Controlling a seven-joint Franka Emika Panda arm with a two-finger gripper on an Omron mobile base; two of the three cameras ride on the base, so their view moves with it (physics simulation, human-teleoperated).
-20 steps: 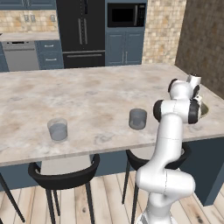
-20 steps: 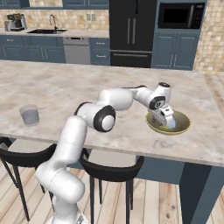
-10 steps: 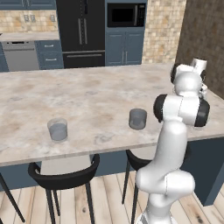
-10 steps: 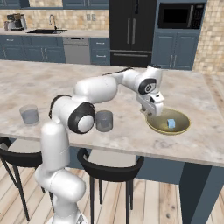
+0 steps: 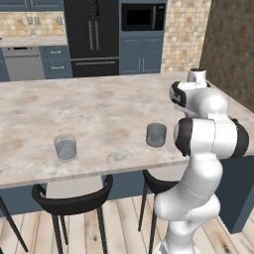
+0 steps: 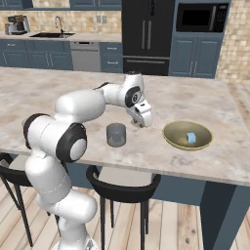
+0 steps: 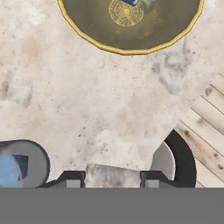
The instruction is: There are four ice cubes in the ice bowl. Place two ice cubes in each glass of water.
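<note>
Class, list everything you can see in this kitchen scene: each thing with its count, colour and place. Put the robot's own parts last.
glasses of water: two, clear bluish-grey, on the island counter; one near the gripper, the other farther along the front edge
ice bowl: one, olive-gold, on the counter beyond the nearer glass
ice cubes: one pale blue cube in the bowl; another in the glass at the hand view's left edge; a third in the gripper
island counter: one, beige marble
stools: three, black, under the counter's front edge
fridge: one, black, back wall
microwave: one, black, beside the fridge
arm: one, white with dark joints
gripper: one, above the counter between glass and bowl, holding a translucent ice cube
</note>
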